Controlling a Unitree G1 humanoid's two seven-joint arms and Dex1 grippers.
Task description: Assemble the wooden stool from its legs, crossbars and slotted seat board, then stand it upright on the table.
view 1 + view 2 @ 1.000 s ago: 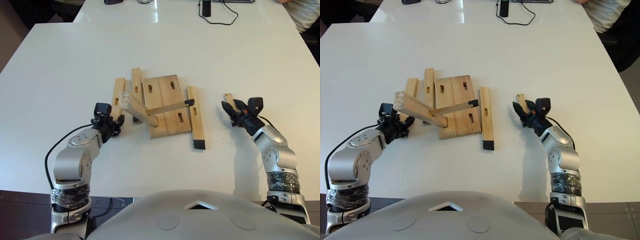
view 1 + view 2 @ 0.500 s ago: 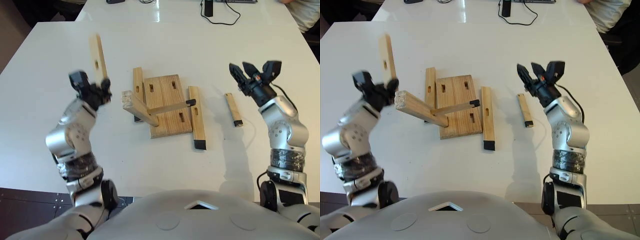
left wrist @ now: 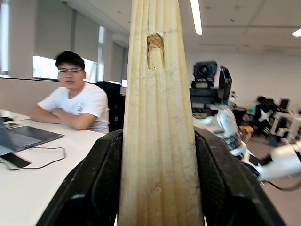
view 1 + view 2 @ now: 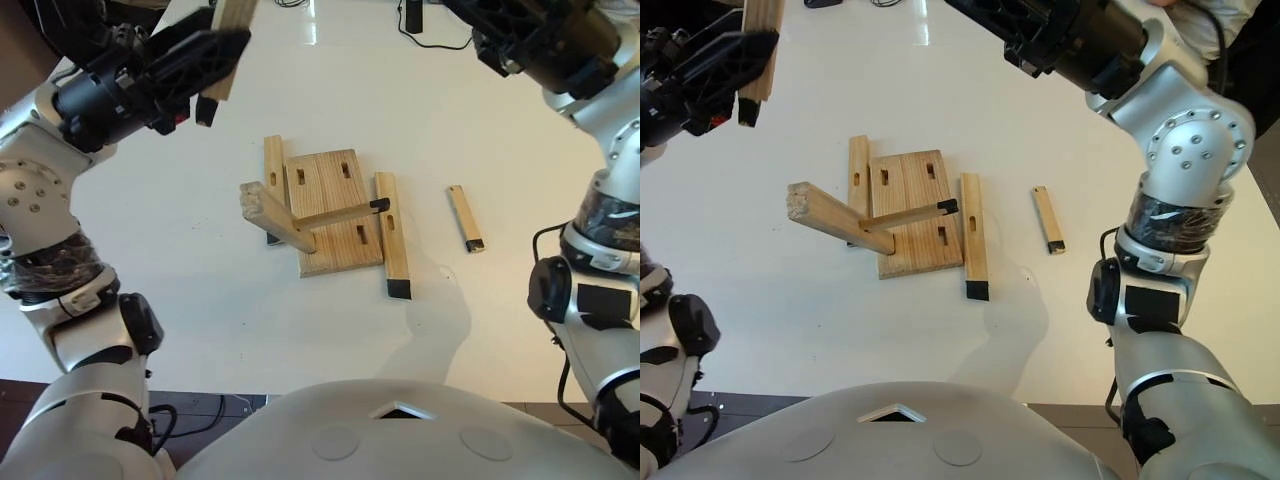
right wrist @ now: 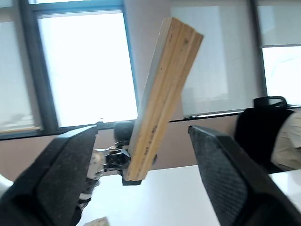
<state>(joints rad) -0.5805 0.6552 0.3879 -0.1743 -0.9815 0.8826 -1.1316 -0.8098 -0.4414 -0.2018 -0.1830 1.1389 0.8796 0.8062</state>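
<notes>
left pincer (image 4: 200, 60) clamped on leg (image 3: 157, 94), high over surface (image 4: 500, 120) far-left corner | right pincer (image 5: 143, 129) wide, aloft | seat board (image 4: 335, 205) mid-surface | advice: turn black end down, square over free slot, press slowly

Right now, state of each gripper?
Left gripper: closed on a wooden leg, held aloft.
Right gripper: open, holding nothing.
</notes>
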